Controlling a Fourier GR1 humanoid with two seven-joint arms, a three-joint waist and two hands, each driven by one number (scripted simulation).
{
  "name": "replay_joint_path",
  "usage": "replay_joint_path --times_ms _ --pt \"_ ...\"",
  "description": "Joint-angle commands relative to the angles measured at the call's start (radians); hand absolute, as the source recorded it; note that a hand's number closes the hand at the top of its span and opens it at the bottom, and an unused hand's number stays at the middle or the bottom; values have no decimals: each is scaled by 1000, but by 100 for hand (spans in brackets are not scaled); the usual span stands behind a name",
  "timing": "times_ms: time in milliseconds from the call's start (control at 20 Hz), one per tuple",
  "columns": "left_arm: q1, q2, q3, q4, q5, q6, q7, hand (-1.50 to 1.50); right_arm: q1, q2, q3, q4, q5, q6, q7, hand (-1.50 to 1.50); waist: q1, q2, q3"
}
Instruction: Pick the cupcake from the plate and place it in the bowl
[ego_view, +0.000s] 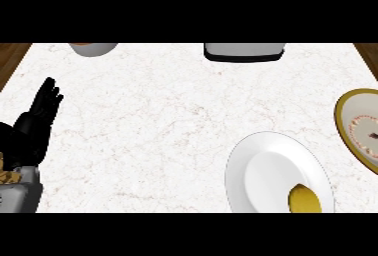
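Observation:
A gold-rimmed dish (345, 112) sits at the right edge of the head view, cut off by the frame. On it is a pale pink painted pattern with a dotted ring. A large white round dish (266, 165) lies at the lower right. A yellow object (304, 199) sits at its near edge, partly cut off. My left hand (40, 115) rests at the far left, fingers straight and pointing up, holding nothing and far from both dishes. My right hand does not show.
A white marble counter (162, 125) fills the view, with wooden strips at its far corners. At the back stand a grey cup-like vessel (93, 48) on the left and a grey and black appliance (244, 51) right of centre.

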Motion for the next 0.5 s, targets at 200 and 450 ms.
replay_joint_path --times_ms 200,450 --pt "23 -3 22 12 11 -57 -39 0 -239 2 114 418 105 -38 -164 150 31 6 1" --pt "-55 14 51 68 19 -79 -27 0 -449 -32 167 762 197 -93 -299 150 38 11 1"
